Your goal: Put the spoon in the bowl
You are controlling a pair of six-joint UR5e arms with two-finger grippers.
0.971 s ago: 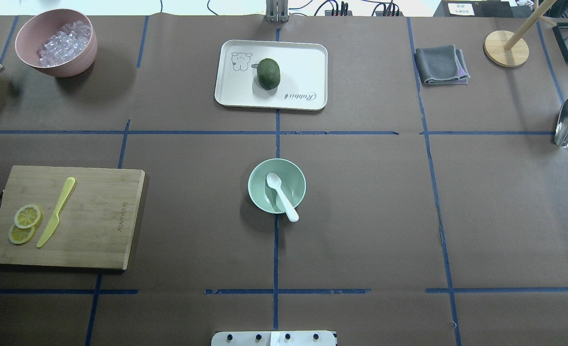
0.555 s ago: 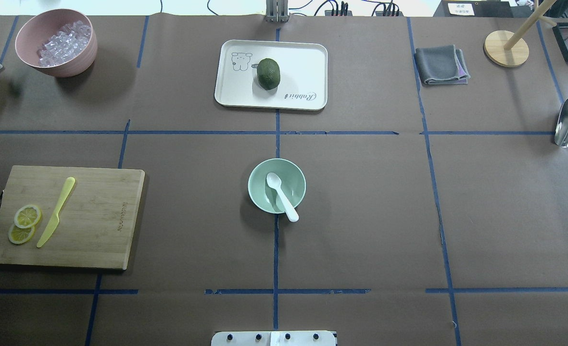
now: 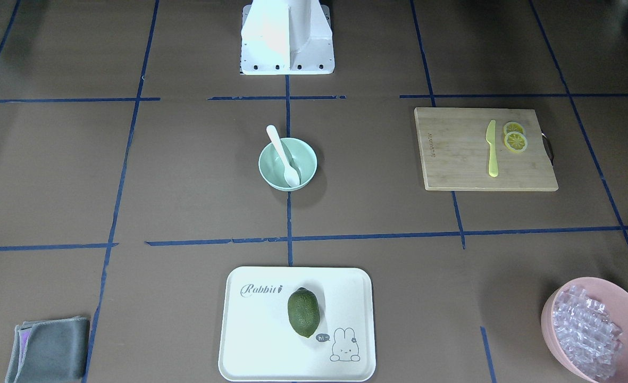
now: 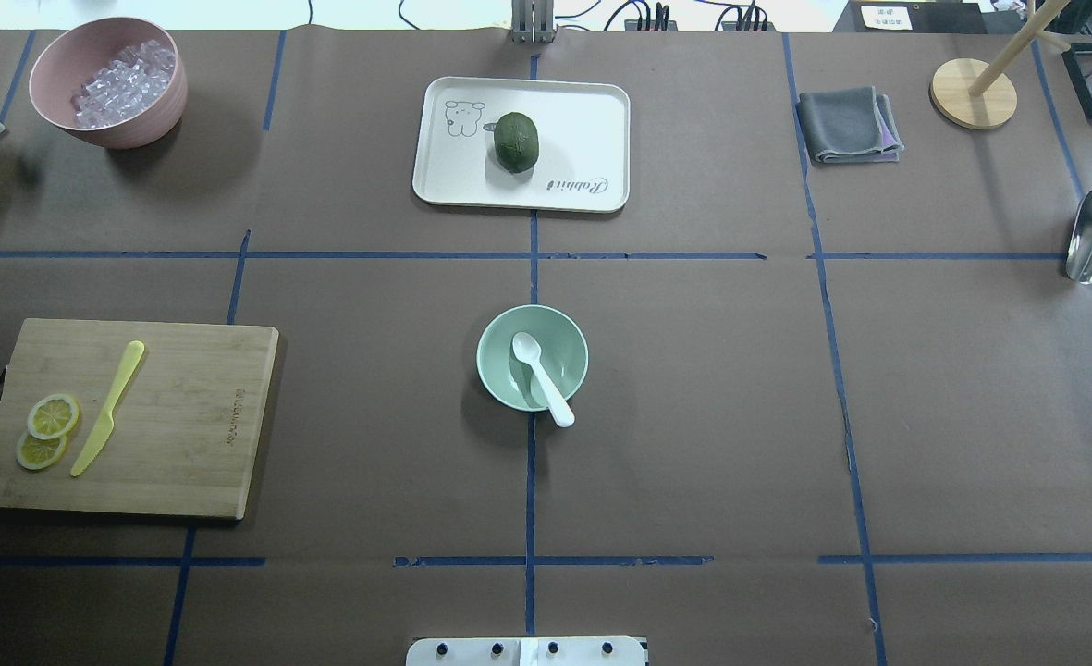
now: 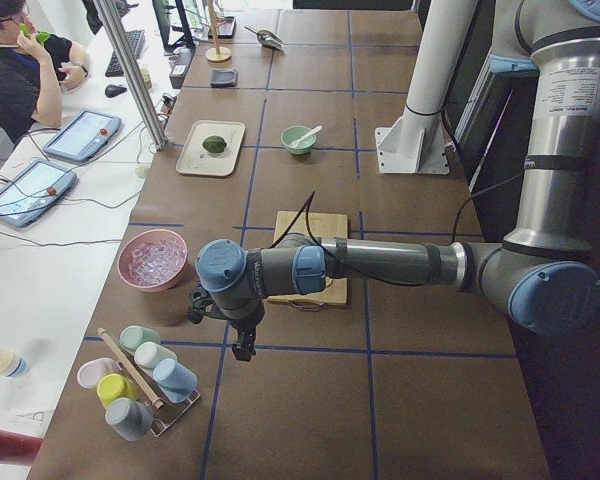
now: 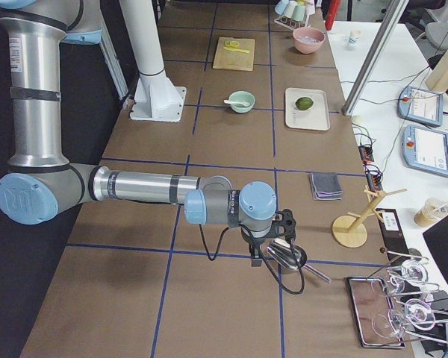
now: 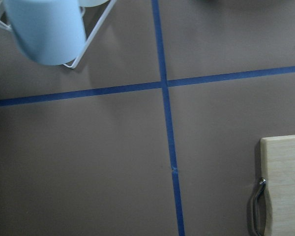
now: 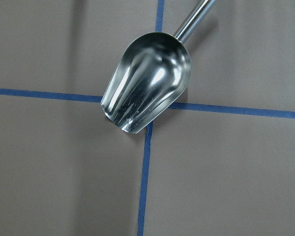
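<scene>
The white spoon [image 4: 542,379] lies in the pale mint-green bowl [image 4: 490,344] at the table's middle, scoop inside and handle end resting over the near rim. Both show in the front-facing view too: the spoon [image 3: 283,157] and the bowl [image 3: 307,159]. My left gripper [image 5: 243,350] shows only in the exterior left view, hanging over the table's left end next to the cup rack [image 5: 140,375]. My right gripper [image 6: 255,261] shows only in the exterior right view, over a metal scoop [image 6: 287,256]. Both are open. Both are far from the bowl.
A cutting board [image 4: 176,416] with a yellow knife [image 4: 106,407] and lemon slices lies at the left. A pink bowl [image 4: 106,83] of clear cubes stands at the back left. A white tray [image 4: 582,120] holds a green fruit. A grey cloth [image 4: 846,125] and a wooden stand [image 4: 973,92] are at the back right.
</scene>
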